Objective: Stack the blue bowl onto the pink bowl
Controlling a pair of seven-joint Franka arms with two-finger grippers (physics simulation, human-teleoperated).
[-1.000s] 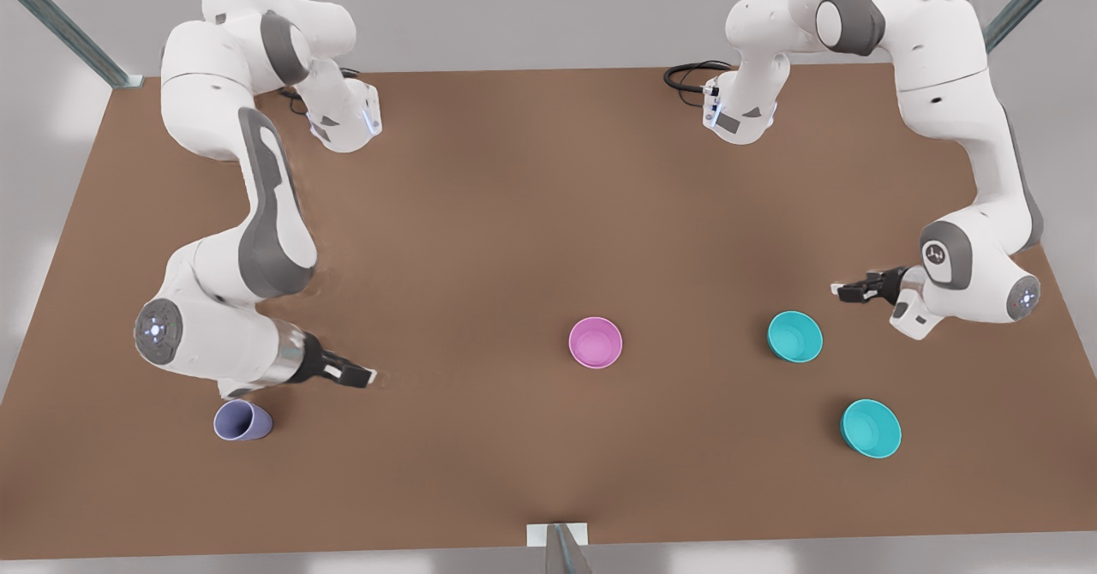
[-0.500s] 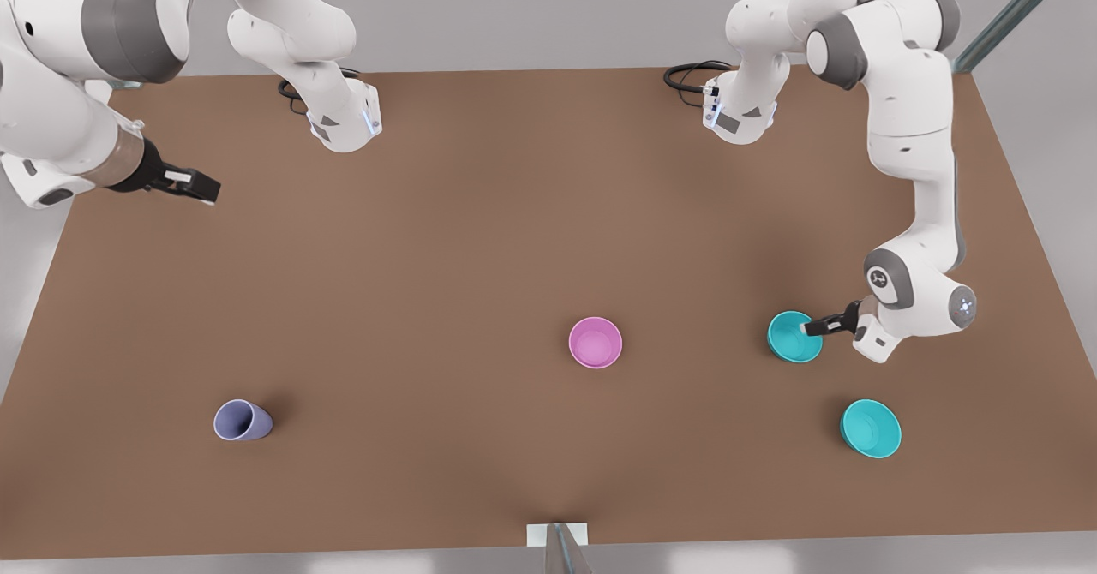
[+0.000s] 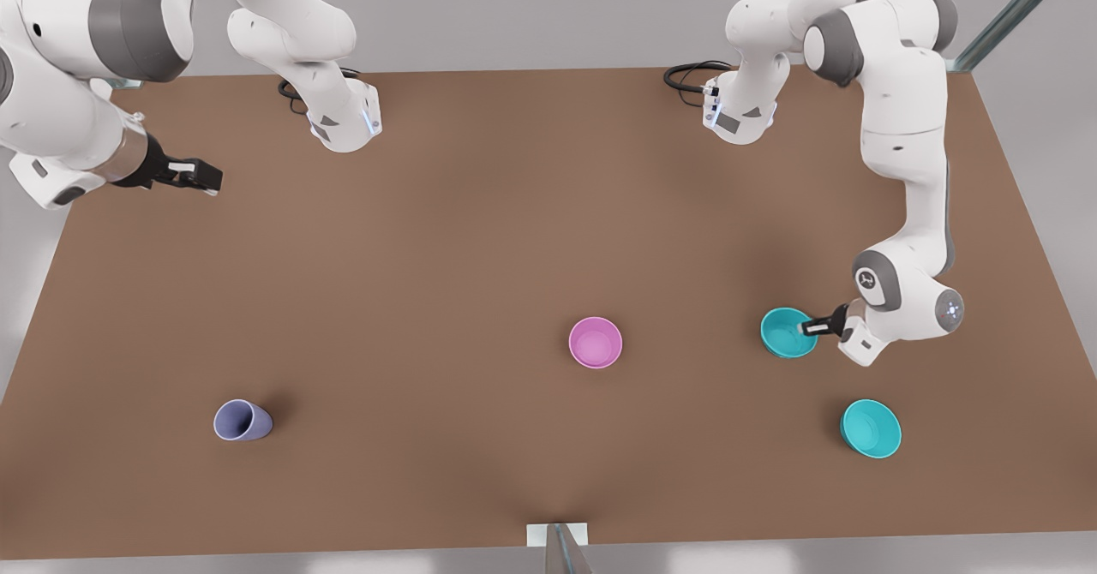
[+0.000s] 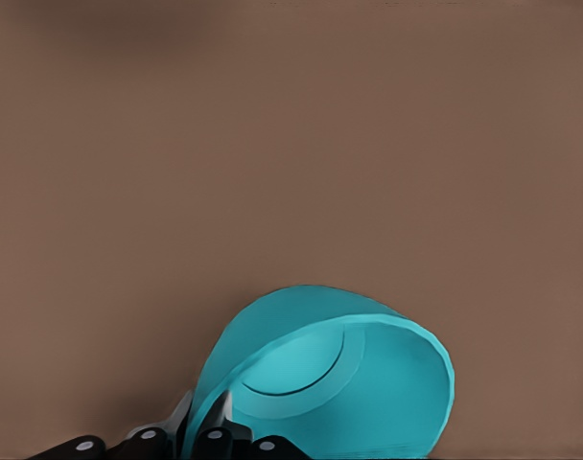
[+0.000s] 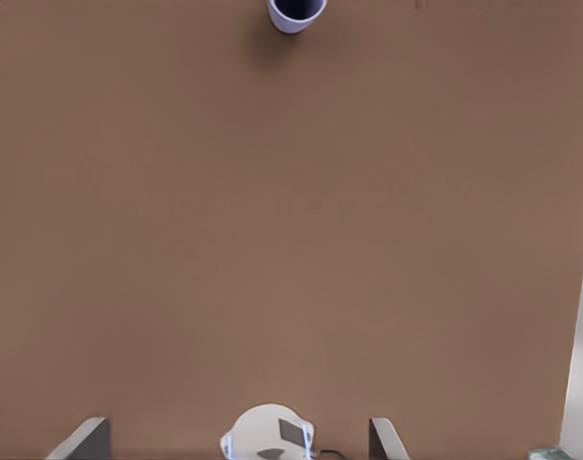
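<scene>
The left hand (image 3: 807, 328) pinches the blue bowl (image 3: 784, 332) rim, apparently lifted, for carrying to the pink bowl (image 3: 595, 342); the right hand (image 3: 201, 176) waits open.

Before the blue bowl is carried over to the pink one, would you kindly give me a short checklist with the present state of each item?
1. Left gripper shut on the rim of the blue bowl, one finger inside and one outside per the left wrist view: ok.
2. Right bowl chosen, not the brighter turquoise bowl nearer the camera: ok.
3. Blue bowl clear of the table: cannot tell; it looks tilted in the left wrist view.
4. Pink bowl upright, open side up, nothing inside: ok.
5. Table between the two bowls free of objects: ok.
6. Right gripper waits, open, at the front view's far left, away from the lavender cup: ok.
</scene>
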